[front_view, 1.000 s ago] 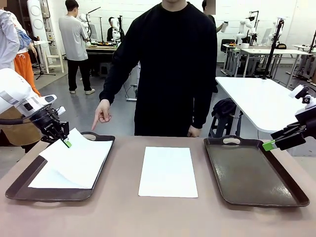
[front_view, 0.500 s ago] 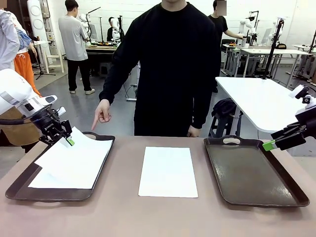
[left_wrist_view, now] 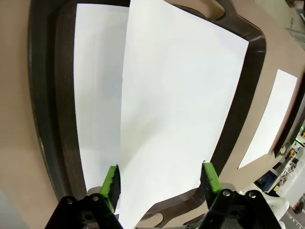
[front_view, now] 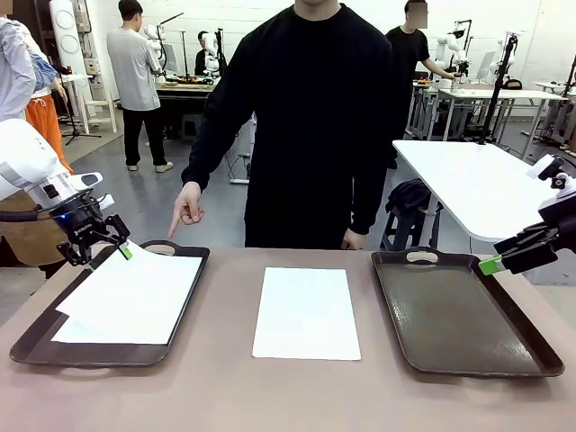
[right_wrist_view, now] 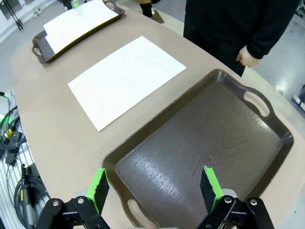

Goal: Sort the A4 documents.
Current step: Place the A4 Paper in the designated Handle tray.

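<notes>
The left hand [front_view: 115, 247] hangs released, pads apart, over the far-left corner of the left tray [front_view: 36, 346]. The top sheet [front_view: 135, 292] lies in that tray, skewed across a lower sheet [left_wrist_view: 95, 95]. The right hand [front_view: 493, 264] is likewise open, at the far-right edge of the bare right tray [front_view: 459, 315]. The coming move turns on the middle sheet [front_view: 306, 312] — flat on the tabletop [front_view: 225, 387] between the trays, long axis near-to-far, right of the left hand and left of the right one, about equally far from both, I judge. A second ago the left hand pinched the top sheet's far corner aloft; now that corner is down and the hand has drawn back leftward.
</notes>
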You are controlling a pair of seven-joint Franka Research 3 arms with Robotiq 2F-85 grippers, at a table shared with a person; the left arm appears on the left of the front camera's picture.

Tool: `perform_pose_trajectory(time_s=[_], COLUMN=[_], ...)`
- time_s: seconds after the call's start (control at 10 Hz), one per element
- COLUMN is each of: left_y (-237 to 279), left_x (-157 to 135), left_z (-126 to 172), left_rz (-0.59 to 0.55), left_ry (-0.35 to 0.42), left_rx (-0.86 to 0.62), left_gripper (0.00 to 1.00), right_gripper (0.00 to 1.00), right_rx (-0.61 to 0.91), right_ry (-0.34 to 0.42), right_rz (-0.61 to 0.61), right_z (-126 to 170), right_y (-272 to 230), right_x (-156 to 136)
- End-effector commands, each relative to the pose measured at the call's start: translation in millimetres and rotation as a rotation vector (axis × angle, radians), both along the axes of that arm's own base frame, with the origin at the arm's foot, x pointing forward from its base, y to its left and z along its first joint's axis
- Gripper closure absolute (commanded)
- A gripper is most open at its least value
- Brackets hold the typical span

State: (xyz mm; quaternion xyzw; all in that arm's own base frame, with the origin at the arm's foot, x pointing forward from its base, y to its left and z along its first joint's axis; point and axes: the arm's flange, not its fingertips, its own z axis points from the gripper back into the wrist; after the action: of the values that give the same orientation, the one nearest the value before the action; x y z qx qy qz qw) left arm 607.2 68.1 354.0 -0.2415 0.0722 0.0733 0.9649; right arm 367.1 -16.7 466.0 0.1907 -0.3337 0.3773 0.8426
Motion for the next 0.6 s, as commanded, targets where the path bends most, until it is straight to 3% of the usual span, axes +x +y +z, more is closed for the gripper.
perform_pose_trajectory(time_s=[0.0, 0.1, 0.5], left_y=[-4.3, -4.4, 0.5], left_x=[-4.6, -5.1, -9.6], left_z=[10.0, 11.9, 20.3], left_rz=[0.021, 0.021, 0.034], left_ry=[0.003, 0.001, -0.017], left_rx=[0.05, 0.053, 0.034], left_gripper=[0.11, 0.02, 0.0], right_gripper=[0.0, 0.0, 0.0], right_rx=[0.024, 0.024, 0.024], right_ry=[-0.012, -0.012, -0.012], right_rz=[0.019, 0.019, 0.019], right_z=[-1.9, -1.9, -1.9], right_y=[0.9, 0.9, 0.9], right_x=[4.9, 4.9, 4.9])
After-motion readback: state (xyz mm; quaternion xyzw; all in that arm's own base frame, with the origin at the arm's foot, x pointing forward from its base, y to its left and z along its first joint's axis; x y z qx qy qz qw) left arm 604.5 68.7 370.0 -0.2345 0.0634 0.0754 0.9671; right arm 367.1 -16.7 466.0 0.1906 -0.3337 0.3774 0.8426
